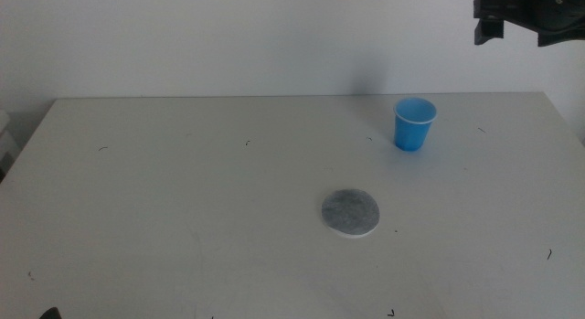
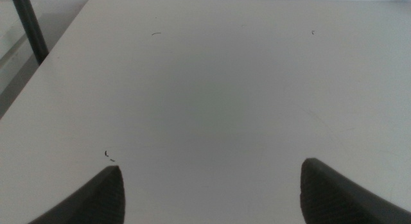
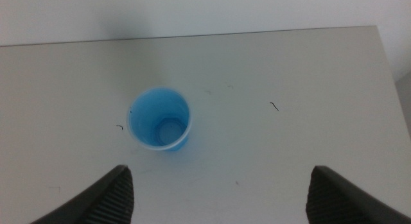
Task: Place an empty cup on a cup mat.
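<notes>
1. Cup (image 1: 415, 123) first: it's a small bright blue tapered one with a pale rim, standing upright on the white table (image 1: 183, 200), over toward the far right part of the middle view. From the right wrist camera you look straight down into it (image 3: 160, 119), and it's blue inside with nothing in it.
2. Cup mat (image 1: 350, 212) is a flat round speckled grey disc with a thin white edge. It lies flat on the table, nearer the camera than the cup and a bit to the left of it. The two are clearly apart, with bare tabletop between them.
3. Right gripper (image 3: 218, 192) is up above the table with the cup below it. Its two dark jaws are spread wide apart, holding nothing and not touching the cup. In the middle view only a dark chunk of the right arm (image 1: 530, 13) pokes in at the top right corner, higher in the picture than the cup.
4. Left gripper (image 2: 212, 189) is off over a bare stretch of table, jaws also wide apart and holding nothing. Neither cup nor mat shows up in its wrist view.
5. Tabletop has a few tiny dark flecks and scratch marks scattered about.
</notes>
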You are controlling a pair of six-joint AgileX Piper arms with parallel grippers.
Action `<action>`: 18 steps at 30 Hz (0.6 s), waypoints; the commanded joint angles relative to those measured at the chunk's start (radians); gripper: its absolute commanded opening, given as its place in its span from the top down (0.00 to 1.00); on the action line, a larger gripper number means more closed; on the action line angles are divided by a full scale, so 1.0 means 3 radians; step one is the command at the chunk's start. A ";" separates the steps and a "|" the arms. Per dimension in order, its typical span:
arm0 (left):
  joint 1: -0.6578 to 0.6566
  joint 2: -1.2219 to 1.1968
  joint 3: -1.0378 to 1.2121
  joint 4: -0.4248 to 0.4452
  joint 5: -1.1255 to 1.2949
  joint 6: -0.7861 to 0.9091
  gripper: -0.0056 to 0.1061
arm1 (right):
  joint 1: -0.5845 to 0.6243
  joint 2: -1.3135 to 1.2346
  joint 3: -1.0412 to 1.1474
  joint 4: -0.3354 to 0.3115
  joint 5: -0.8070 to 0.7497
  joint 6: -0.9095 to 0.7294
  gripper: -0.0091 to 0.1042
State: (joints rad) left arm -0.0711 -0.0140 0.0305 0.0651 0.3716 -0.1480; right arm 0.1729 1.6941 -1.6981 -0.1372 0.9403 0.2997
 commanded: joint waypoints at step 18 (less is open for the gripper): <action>0.0004 -0.0041 -0.0020 0.0001 -0.0220 -0.0036 0.01 | 0.0000 0.1327 -0.1309 0.0194 0.0039 -0.0173 0.19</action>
State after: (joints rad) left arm -0.0711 -0.0140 0.0305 0.0651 0.3716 -0.1480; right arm 0.1729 2.1287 -2.0374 -0.0699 0.9826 0.2589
